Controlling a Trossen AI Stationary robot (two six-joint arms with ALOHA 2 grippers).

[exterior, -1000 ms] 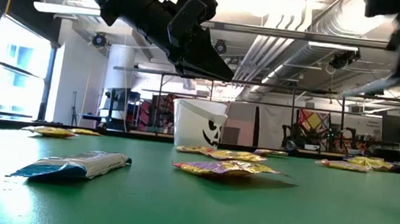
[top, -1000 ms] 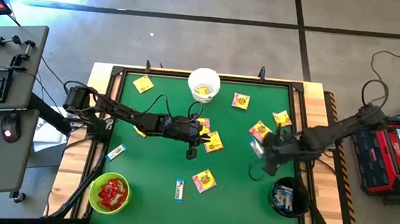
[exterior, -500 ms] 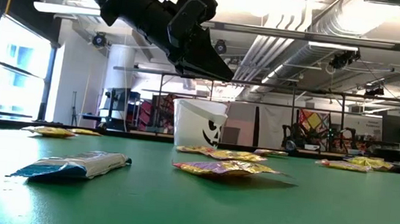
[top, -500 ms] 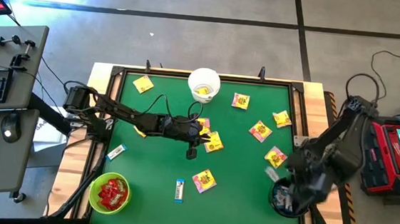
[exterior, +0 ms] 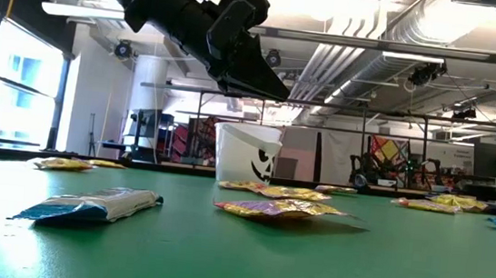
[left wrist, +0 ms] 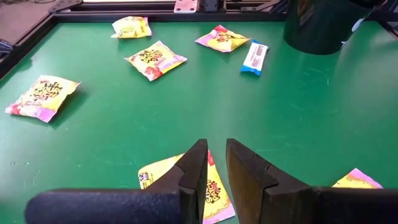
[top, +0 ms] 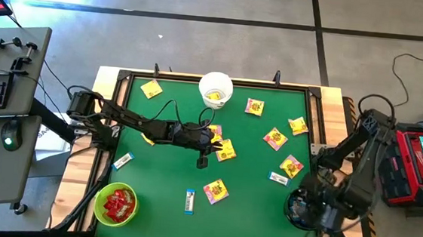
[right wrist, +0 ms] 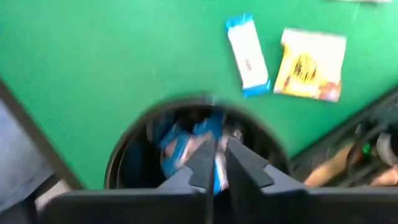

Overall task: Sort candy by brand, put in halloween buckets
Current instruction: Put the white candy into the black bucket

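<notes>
Yellow packets, print unreadable.

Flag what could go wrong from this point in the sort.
The right gripper hangs over the black bucket, while a white-and-blue bar lies on the mat outside it and could be left behind. The left gripper hovers over close-set yellow packets and might pinch two at once.

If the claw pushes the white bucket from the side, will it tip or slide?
The white bucket looks like thin plastic, about as tall as wide in the low view, with only yellow candy inside, so it is probably light. A high push may tip it; a low one likely slides it on the green table.
</notes>
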